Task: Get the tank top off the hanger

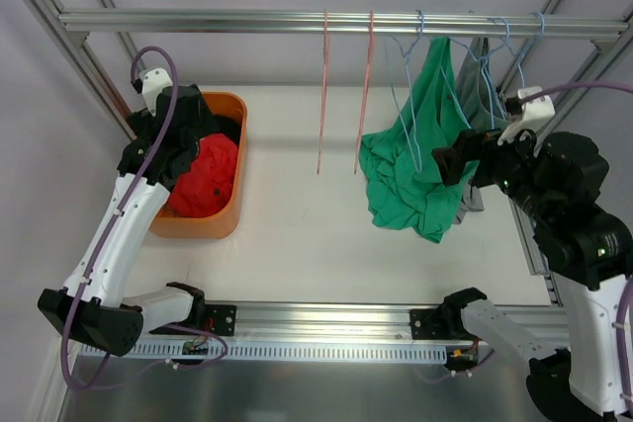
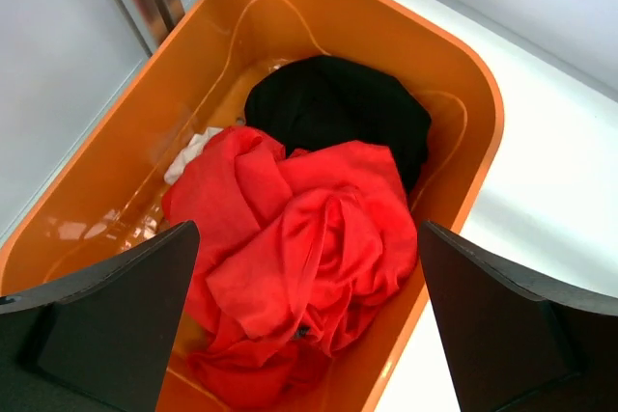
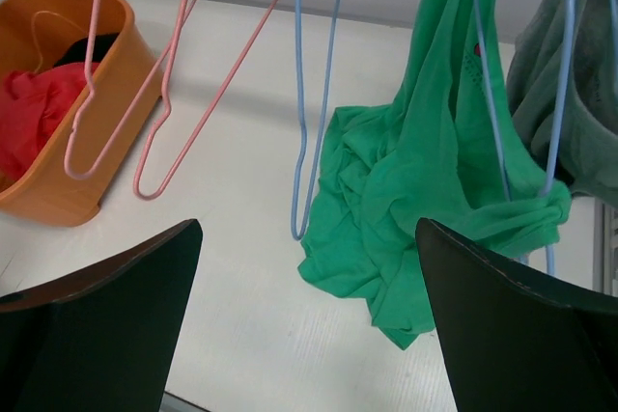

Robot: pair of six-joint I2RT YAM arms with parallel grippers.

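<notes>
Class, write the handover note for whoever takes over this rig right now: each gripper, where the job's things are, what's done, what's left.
Left gripper: jaws open, empty, over the orange bin, which holds a red garment and a black garment.
Right gripper: jaws open, empty, facing the green tank top.
The top hangs on a blue hanger on the rail, its lower part bunched on the table.
Done: nothing yet on this top.
Left: grasp it and pull it free of the hanger.
</notes>
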